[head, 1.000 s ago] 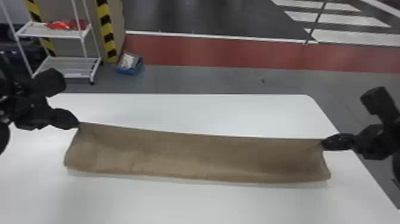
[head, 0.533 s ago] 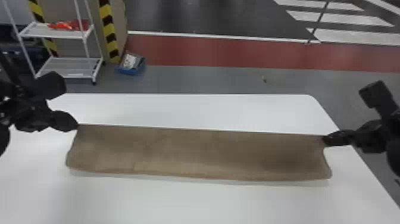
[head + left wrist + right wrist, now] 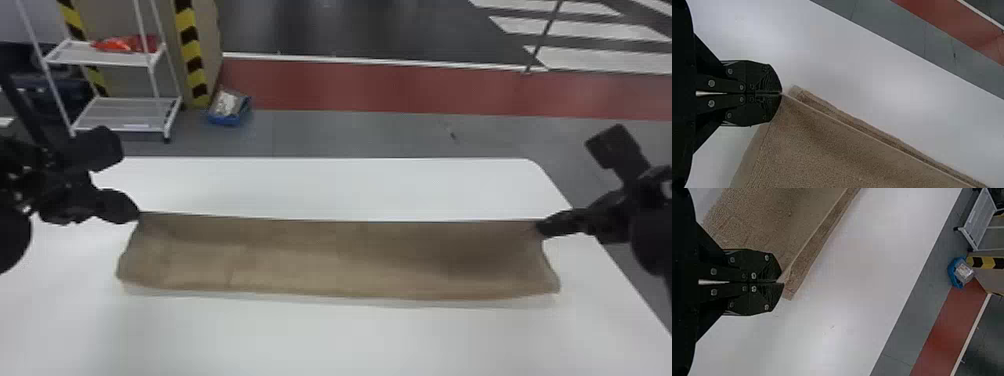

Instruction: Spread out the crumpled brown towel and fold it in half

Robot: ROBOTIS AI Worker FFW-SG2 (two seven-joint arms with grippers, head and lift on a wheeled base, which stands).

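In the head view, we see one brown towel (image 3: 340, 260) stretched between two hands over one white surface (image 3: 325, 335). The left hand (image 3: 137, 213) and right hand (image 3: 541, 228) grip opposite ends of its far edge, we judge to keep that edge taut so the fold comes out straight. Behind, we count one white rack (image 3: 119, 114) with two shelves and one blue bin (image 3: 227, 119).

In the left wrist view, we find two black fingers (image 3: 760, 74) pressed together on one corner (image 3: 785, 102) of the towel. A second layer (image 3: 840, 114) lies just beyond the held edge, perhaps the half to be matched.

In the right wrist view, two fingers (image 3: 760, 264) pinch the other corner (image 3: 783, 268), likely at the very tip to limit bunching on release.
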